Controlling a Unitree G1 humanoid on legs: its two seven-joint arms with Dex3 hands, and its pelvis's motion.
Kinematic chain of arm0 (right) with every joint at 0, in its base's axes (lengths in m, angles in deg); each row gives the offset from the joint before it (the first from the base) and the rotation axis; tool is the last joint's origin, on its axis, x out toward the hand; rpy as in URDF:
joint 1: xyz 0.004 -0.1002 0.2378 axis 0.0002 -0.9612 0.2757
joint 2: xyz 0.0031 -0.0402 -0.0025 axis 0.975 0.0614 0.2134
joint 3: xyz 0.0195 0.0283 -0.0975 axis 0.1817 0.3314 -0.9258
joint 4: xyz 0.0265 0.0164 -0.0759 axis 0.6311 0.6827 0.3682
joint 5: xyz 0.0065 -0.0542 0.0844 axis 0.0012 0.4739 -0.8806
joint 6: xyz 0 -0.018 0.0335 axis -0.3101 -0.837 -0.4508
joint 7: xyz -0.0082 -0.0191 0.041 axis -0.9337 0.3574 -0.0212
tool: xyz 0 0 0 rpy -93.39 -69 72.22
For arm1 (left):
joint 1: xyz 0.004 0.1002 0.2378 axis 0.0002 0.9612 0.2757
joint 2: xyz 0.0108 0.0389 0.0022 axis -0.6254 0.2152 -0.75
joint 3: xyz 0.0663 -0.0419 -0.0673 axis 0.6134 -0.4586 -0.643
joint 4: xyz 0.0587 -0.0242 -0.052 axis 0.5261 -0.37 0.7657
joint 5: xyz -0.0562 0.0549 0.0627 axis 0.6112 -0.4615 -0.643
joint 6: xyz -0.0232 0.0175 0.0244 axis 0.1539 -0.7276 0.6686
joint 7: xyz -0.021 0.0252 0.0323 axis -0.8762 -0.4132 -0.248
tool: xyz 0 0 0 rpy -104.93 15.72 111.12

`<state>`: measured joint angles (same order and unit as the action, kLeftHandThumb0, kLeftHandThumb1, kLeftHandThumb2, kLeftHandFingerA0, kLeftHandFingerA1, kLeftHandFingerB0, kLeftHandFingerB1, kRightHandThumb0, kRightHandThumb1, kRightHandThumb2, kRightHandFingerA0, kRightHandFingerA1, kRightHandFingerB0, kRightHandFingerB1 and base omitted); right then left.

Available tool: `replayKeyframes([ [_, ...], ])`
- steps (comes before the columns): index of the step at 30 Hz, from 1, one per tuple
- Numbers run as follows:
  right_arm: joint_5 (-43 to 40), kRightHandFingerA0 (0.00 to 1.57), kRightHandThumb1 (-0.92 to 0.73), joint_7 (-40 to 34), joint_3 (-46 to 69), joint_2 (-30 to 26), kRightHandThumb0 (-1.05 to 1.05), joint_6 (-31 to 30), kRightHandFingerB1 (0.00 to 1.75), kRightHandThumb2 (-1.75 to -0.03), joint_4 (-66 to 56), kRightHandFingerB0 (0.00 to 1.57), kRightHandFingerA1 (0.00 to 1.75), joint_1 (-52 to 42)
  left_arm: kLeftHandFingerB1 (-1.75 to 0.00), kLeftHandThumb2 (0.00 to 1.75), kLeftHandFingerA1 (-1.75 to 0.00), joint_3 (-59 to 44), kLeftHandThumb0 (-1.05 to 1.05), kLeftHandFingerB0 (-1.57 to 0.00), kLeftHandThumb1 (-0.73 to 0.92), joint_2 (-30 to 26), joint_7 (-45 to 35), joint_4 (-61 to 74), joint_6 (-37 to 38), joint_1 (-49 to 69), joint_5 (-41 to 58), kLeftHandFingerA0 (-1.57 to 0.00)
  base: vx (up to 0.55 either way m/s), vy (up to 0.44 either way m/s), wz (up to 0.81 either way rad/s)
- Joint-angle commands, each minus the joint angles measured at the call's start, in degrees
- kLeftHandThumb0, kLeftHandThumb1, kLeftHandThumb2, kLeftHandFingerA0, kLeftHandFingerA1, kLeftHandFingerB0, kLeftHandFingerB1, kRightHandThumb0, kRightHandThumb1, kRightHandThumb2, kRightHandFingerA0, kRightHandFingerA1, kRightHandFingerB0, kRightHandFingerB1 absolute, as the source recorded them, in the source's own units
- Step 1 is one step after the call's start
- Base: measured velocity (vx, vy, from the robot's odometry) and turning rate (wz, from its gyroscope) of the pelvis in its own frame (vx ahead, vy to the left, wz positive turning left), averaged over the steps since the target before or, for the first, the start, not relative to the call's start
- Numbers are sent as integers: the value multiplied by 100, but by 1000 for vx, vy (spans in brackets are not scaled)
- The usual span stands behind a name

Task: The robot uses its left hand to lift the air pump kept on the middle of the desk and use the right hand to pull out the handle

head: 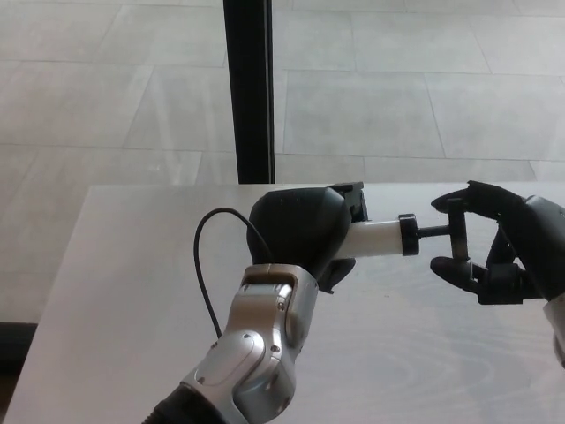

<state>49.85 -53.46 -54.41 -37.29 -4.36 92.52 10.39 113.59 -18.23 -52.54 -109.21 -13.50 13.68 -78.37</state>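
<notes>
Left hand (298, 231) is raised and clenched; right hand (494, 247) curls its fingers (452, 268) partway.

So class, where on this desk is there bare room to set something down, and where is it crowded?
The desk is bare along its left side, left of the left hand, and near its front right corner. It is crowded mid-desk, where the air pump meets the right hand around its handle.
</notes>
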Motion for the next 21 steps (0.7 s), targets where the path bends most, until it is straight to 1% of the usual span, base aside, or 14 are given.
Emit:
replayKeyframes([
  [1,-130,107,-74,236,60,-81,-37,-226,46,-62,-95,63,120,62,-138,84,-175,49,-17,-75,64,-111,247,22,199,130,-131,-91,0,0,0],
  [3,-125,106,-76,210,78,-77,-33,-206,46,-63,-74,67,128,74,-143,88,-175,49,-16,-73,62,-99,204,19,149,103,-142,-91,0,0,0],
  [4,-109,107,-75,200,66,-83,-30,-171,47,-66,-45,68,134,81,-117,101,-138,30,-21,-91,52,-77,212,16,152,88,-122,-122,0,0,0],
  [5,-113,107,-74,204,64,-72,-30,-173,47,-65,-36,69,134,82,-115,102,-139,32,-21,-90,52,-76,192,17,145,74,-125,-122,0,0,0],
  [7,-120,108,-73,176,50,-56,-30,-95,48,-65,9,70,127,71,-117,101,-138,38,-20,-93,49,-90,231,-2,216,48,-125,-122,0,0,0],
  [11,-77,105,-72,110,30,-19,-27,-106,50,-67,24,75,134,52,-117,99,-137,27,-21,-94,50,-90,329,11,296,77,-125,-121,0,0,0],
  [12,-42,97,-72,71,5,-20,-26,-63,57,-74,46,83,148,60,-103,82,-170,-2,-17,-81,64,-65,209,28,173,74,-106,-92,0,0,0],
  [13,-31,95,-70,21,1,-16,-25,-11,66,-80,56,85,155,59,-112,82,-172,-3,-17,-79,63,-77,259,17,199,85,-116,-92,0,0,0],
  [14,-11,96,-66,8,-13,-16,-23,-9,74,-88,68,88,156,73,-113,87,-170,-7,-15,-81,60,-96,258,30,218,101,-110,-93,0,0,0],
  [15,-11,95,-63,13,-14,-21,-24,-16,89,-94,50,87,159,72,-111,99,-135,-8,-22,-89,50,-102,249,37,217,110,-108,-121,0,0,0],
  [17,-19,94,-60,49,-12,-30,-21,-50,111,-103,-15,87,161,59,-104,102,-133,20,-21,-87,53,-132,246,32,210,120,-145,-120,0,0,0],
  [19,-14,94,-61,36,-31,-22,-21,-26,113,-103,-12,86,161,39,-106,101,-134,45,-21,-88,52,-167,252,57,216,172,-170,-121,0,0,0],
  [20,-8,93,-60,34,-32,-18,-21,-48,123,-104,-39,82,165,37,-107,100,-134,60,-21,-87,52,-179,226,59,202,174,-185,-120,0,0,0],
  [21,12,110,-54,33,-40,-22,-25,-72,119,-103,-85,87,158,14,-108,101,-136,74,-20,-88,51,-171,258,49,196,187,-202,-122,0,0,0],
])
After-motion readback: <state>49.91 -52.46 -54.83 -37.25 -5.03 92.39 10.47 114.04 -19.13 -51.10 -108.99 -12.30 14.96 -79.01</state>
